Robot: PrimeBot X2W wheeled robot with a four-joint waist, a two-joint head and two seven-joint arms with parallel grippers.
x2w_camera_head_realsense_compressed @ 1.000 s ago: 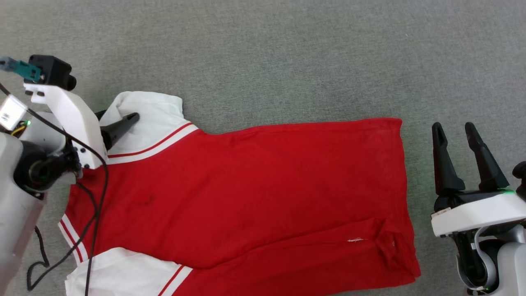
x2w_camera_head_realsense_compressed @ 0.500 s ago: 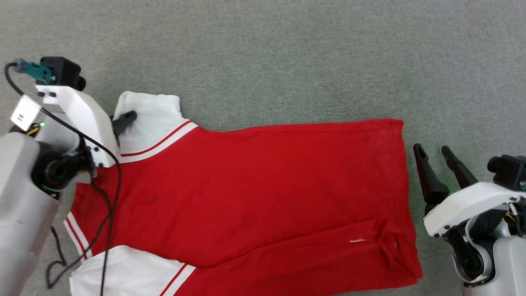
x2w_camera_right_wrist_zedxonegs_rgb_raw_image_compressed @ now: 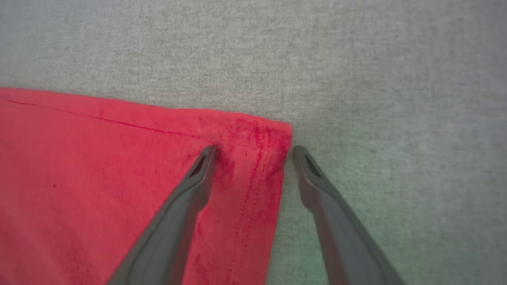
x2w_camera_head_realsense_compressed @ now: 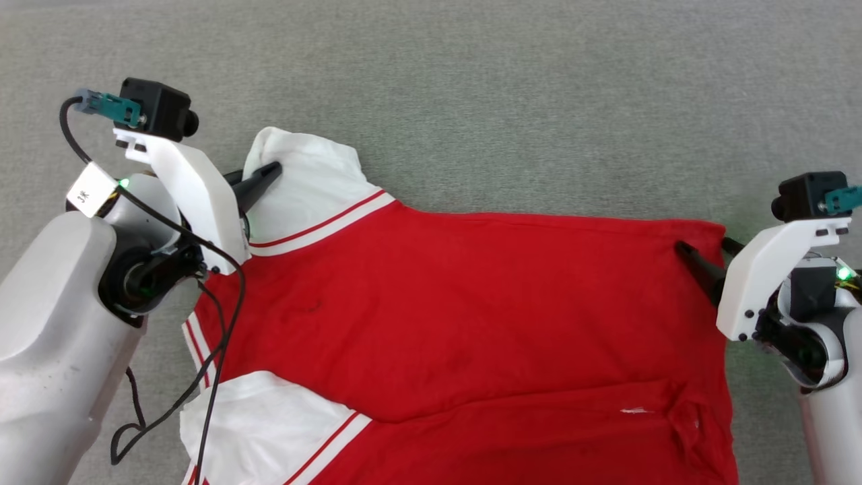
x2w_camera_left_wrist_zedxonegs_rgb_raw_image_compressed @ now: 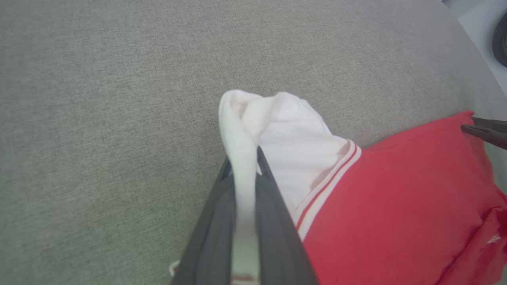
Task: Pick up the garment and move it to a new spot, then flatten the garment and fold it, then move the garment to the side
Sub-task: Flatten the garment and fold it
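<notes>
grey tabletop [x2w_camera_head_realsense_compressed: 471, 81] stretches open beyond the garment [x2w_camera_head_realsense_compressed: 471, 303]

- The garment [x2w_camera_head_realsense_compressed: 471, 303]: soft matt cloth, lightly creased, stitched along the hem.
- The tabletop [x2w_camera_head_realsense_compressed: 471, 81]: grey cloth covering, matt, finely woven texture.
- Fingers [x2w_camera_right_wrist_zedxonegs_rgb_raw_image_compressed: 324, 206] of the right end effector [x2w_camera_right_wrist_zedxonegs_rgb_raw_image_compressed: 253, 152]: dark, smooth, matt plastic.
- Bracket [x2w_camera_head_realsense_compressed: 192, 188] behind the left end effector [x2w_camera_head_realsense_compressed: 271, 172]: white, smooth, faintly glossy plastic.

Red garment [x2w_camera_head_realsense_compressed: 471, 303] on grey fabric surface [x2w_camera_head_realsense_compressed: 471, 87]
</notes>
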